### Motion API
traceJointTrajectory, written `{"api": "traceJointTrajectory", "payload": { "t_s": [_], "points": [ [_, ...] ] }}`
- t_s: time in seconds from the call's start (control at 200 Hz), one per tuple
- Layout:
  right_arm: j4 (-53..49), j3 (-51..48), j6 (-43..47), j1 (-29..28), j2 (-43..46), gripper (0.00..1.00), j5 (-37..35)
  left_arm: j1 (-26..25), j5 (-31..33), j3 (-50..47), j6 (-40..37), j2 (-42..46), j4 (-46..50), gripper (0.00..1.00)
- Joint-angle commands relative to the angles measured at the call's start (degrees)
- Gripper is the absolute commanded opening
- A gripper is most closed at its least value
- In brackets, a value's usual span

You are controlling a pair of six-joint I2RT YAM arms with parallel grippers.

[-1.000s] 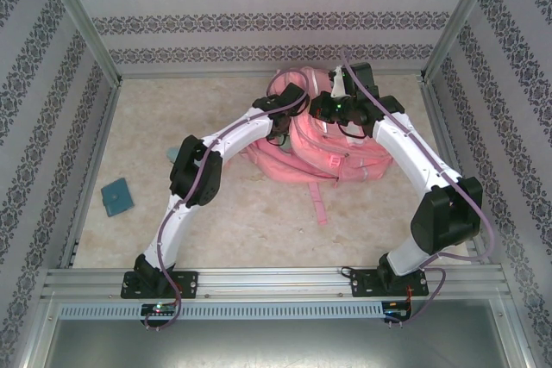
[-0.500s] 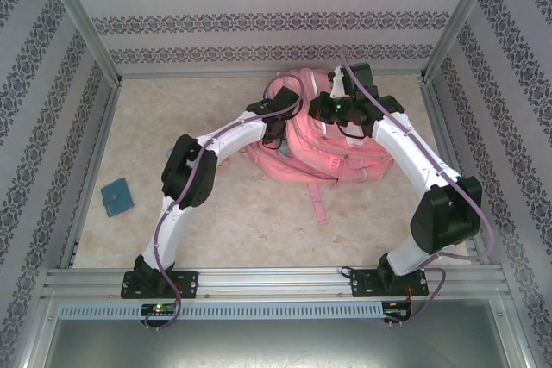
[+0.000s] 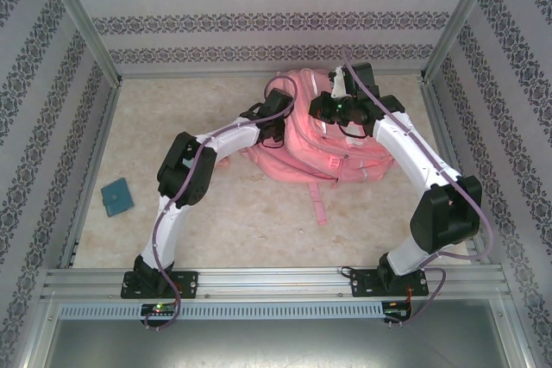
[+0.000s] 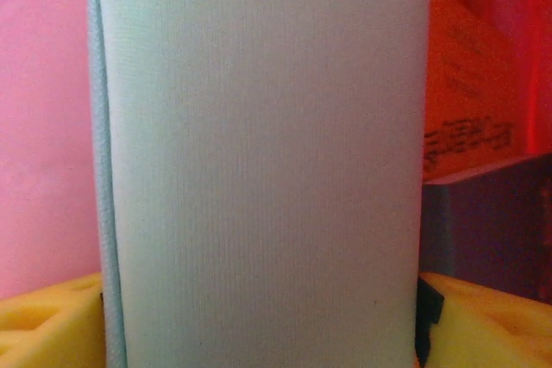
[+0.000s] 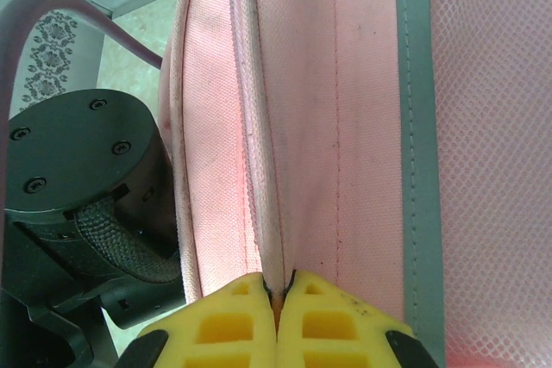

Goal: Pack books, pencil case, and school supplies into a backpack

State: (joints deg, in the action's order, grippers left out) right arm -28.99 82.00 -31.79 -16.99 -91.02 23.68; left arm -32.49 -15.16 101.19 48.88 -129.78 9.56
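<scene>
Two grippers meet at pink backpack (image 3: 323, 152), far-centre on table (image 3: 259, 221); right gripper (image 5: 278, 286) clenched on its fabric edge; left gripper (image 4: 263, 325) straddles pale grey-teal book (image 4: 259, 144) against pink fabric, grasp or release undeterminable.

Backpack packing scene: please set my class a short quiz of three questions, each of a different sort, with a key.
1. True or false: the right fingers are shut on the fabric edge of the backpack.
2. Where does the teal book lie? A: on the table, apart from the backpack. B: on top of the backpack. C: between the right fingers.
3. Fill in: the backpack is ___ in colour.
Key: 1 true; 2 A; 3 pink.
</scene>
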Motion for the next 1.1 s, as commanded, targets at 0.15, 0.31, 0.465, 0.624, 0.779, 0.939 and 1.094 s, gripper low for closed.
{"api": "traceJointTrajectory", "payload": {
  "t_s": [0.15, 0.31, 0.465, 0.624, 0.779, 0.939, 1.094],
  "points": [
    [2.72, 0.71, -0.16, 0.13, 0.82, 0.0, 3.54, 0.32, 5.64, 5.63, -3.82, 0.52, 9.61, 1.0],
    [2.72, 0.93, -0.38, 1.03, 0.59, 0.0, 3.53, 0.32, 9.29, 9.29, -8.2, 2.29, 19.26, 1.0],
    [2.71, 1.24, -0.2, 1.61, 0.45, 0.0, 3.14, 0.39, 12.36, 8.58, -10.79, 5.36, 25.91, 1.0],
    [2.71, 0.84, 0.23, 1.7, 0.34, 0.0, 2.95, 0.37, 14.54, 1.73, -12.14, 12.0, 27.13, 1.0],
    [3.15, 0.45, 0.18, 1.6, -0.08, 0.0, 2.61, 0.47, 18.71, -6.73, -11.89, 20.15, 28.16, 1.0],
    [3.25, 0.71, 0.28, 0.44, -0.47, 0.0, 2.05, 2.31, 23.18, -18.1, -8.28, 30.14, 28.93, 1.0],
    [3.84, 0.88, 0.07, -1.0, -1.17, 0.0, 1.5, 5.13, 30.34, -27.28, -2.76, 40.36, 31.57, 0.95]
  ]
}}
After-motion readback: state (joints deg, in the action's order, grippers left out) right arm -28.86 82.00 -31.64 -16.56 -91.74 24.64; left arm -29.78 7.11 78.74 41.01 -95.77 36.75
